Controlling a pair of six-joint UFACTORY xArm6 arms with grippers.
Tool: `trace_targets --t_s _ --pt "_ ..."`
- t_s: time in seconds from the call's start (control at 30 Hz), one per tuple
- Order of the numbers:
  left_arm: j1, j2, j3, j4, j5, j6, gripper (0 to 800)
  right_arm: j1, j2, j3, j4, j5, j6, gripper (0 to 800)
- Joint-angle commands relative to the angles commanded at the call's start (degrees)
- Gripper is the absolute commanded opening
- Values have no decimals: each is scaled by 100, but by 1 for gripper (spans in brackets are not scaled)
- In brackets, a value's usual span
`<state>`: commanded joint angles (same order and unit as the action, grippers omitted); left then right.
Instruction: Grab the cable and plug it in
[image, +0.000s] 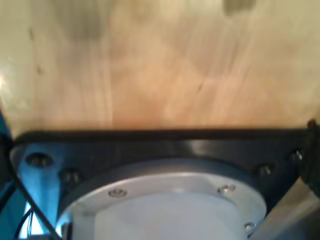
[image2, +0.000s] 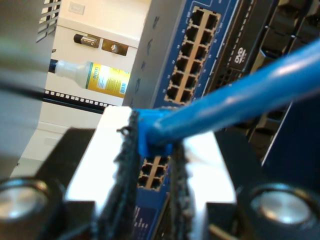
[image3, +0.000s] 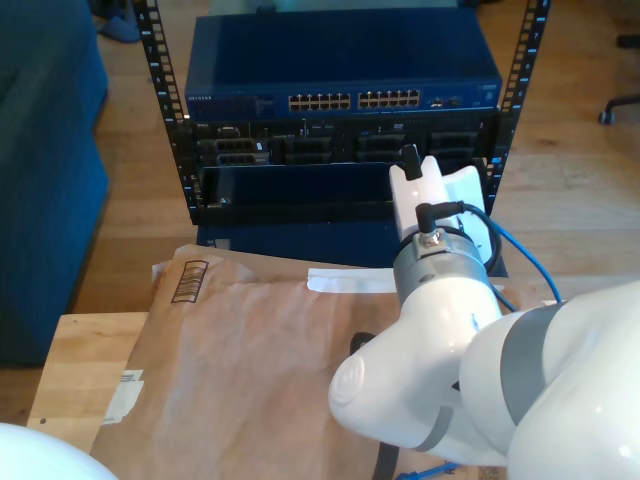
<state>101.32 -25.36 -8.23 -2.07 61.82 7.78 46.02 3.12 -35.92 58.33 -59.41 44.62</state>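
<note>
black padded fingers (image2: 131, 165) of my second gripper (image2: 152, 165) pinched shut on the blue cable (image2: 235, 97) just behind its plug, aimed toward the switch ports (image2: 192, 55) in the rack, presumably lining up for insertion; my first gripper's state unreadable.

Soft daylight; first wrist view blurred.

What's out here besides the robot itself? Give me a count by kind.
Blue cables: 1
Blue network switches: 1
Rack frames: 1
Brown paper sheets: 1
Bottles with yellow labels: 1
Total: 5
</note>
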Motion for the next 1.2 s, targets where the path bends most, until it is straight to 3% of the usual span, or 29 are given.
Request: trace_targets --t_s 0.17,0.3,0.63,0.97,1.2 --pt "0 0 0 0 0 0 800 79 62 114 18 97 0 2" --pt "0 0 0 0 -9 0 800 141 615 -448 -44 70 0 2" --pt "0 0 0 0 -9 0 800 132 1468 -1152 -44 123 0 0" --pt "0 0 0 0 -9 0 800 26 1477 -1415 -62 105 -35 0" --pt "0 0 0 0 0 0 800 -264 1371 -1547 -62 88 -571 0"
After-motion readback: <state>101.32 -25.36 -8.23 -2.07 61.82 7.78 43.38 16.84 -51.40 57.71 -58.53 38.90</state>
